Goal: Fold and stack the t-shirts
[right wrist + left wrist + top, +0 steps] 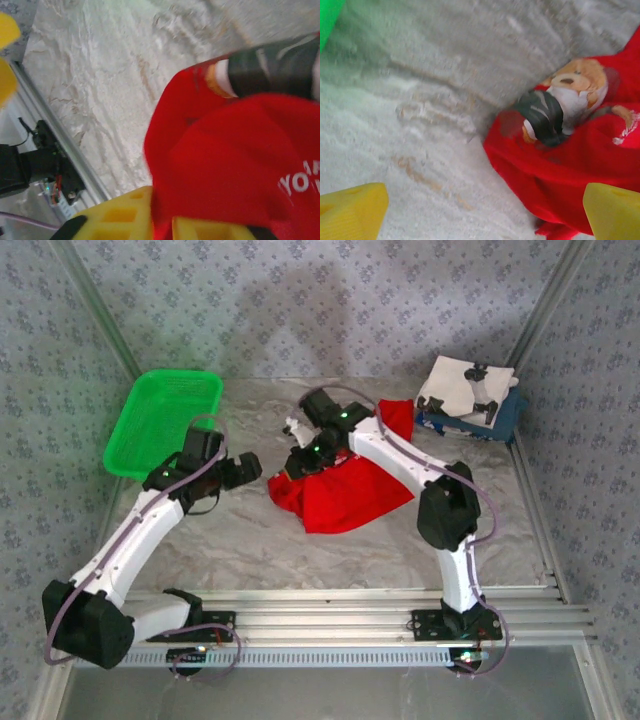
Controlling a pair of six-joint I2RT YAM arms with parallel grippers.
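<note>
From the top camera we see the left gripper (243, 470) hanging open just left of the red t-shirt (345, 495), with the green basket (165, 420) beyond it on its left. The right gripper (298, 458) is up above the shirt's left edge, and well off to its right the white t-shirt (462, 388) lies on the navy t-shirt (506, 416). From the left wrist we see that gripper's yellow fingers (350, 212) spread wide above the table (420, 100), the teddy-bear print (577, 87) ahead of them and to their right. From the right wrist we see the jaws standing narrow with red cloth in the gap between them; whether they pinch it we cannot tell.
</note>
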